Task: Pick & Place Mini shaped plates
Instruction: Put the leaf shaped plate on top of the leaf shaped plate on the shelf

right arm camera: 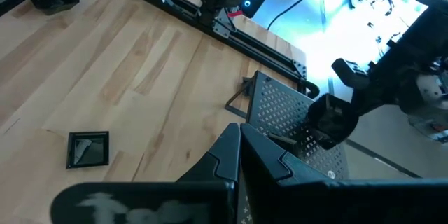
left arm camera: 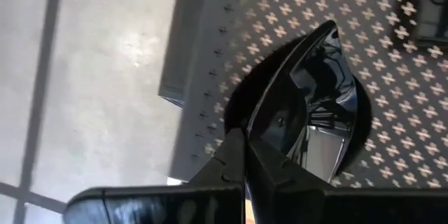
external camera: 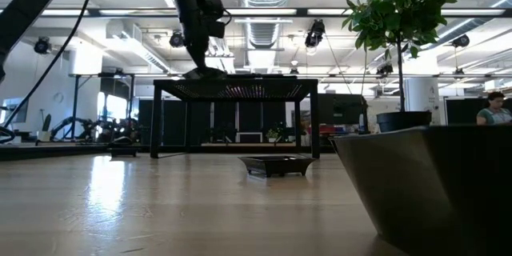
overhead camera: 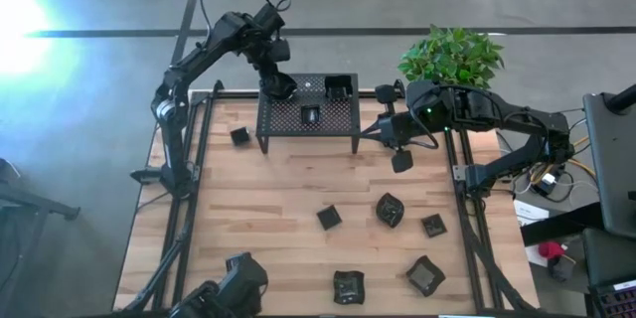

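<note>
Progress looks like roughly a third, judged by where the mini shaped plates lie. In the high view the black perforated rack (overhead camera: pixel 308 111) stands at upper centre of the table (overhead camera: pixel 278 189), and 3 plates appear to be on it: a square one (overhead camera: pixel 311 114) in the middle, another (overhead camera: pixel 338 86) at its upper right corner, and a leaf-like one (overhead camera: pixel 281 87) at its upper left corner, under the left gripper (overhead camera: pixel 277 83).

That left gripper is down on the rack — its wrist view shows the fingers (left arm camera: pixel 280 171) pinched together on the rim of the glossy leaf-like plate, which lies flat on the perforated top. I cannot tell whether the plate is being set down or lifted.

The right gripper (overhead camera: pixel 401 159) hangs just right of the rack, above bare wood at centre right of the high view; its fingers are closed together with nothing between them.

Still off the rack — 6 plates that I can count in the high view:
- 1 (overhead camera: pixel 239 135) left of the rack
- 1 (overhead camera: pixel 329 218) at lower centre
- 1 (overhead camera: pixel 390 209) just right of it
- 1 (overhead camera: pixel 433 225) farther right
- 2 (overhead camera: pixel 349 285) (overhead camera: pixel 425 275) along the lower edge

If the rack is the target, most of the work remains. A potted plant (overhead camera: pixel 452 56) stands at upper right, off the working area.
</note>
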Robot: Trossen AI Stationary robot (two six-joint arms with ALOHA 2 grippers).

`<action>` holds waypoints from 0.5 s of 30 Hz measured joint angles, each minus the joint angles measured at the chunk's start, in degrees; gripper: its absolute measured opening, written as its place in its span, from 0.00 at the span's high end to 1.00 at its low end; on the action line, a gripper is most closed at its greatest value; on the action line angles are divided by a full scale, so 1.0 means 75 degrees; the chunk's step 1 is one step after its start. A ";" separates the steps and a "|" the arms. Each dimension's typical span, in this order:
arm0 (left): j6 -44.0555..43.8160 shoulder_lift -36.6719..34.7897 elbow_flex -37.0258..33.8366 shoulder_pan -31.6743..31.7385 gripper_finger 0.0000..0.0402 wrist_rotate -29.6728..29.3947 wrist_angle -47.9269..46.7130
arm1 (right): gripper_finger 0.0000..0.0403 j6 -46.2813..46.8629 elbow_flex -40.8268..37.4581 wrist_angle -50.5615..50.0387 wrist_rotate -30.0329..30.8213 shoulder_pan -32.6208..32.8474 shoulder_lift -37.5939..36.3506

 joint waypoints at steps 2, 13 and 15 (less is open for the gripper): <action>-0.0014 0.0000 -0.0023 0.0022 1.00 0.0179 -0.0130 | 0.98 0.0000 0.0000 0.0000 0.0000 0.0001 0.0000; -0.0265 0.0006 -0.0146 0.0077 1.00 0.0323 -0.0025 | 0.98 -0.0016 0.0001 0.0002 0.0000 -0.0001 0.0000; -0.0288 0.0014 -0.0156 0.0067 1.00 0.0320 -0.0021 | 0.98 -0.0014 0.0000 0.0001 0.0000 0.0001 0.0000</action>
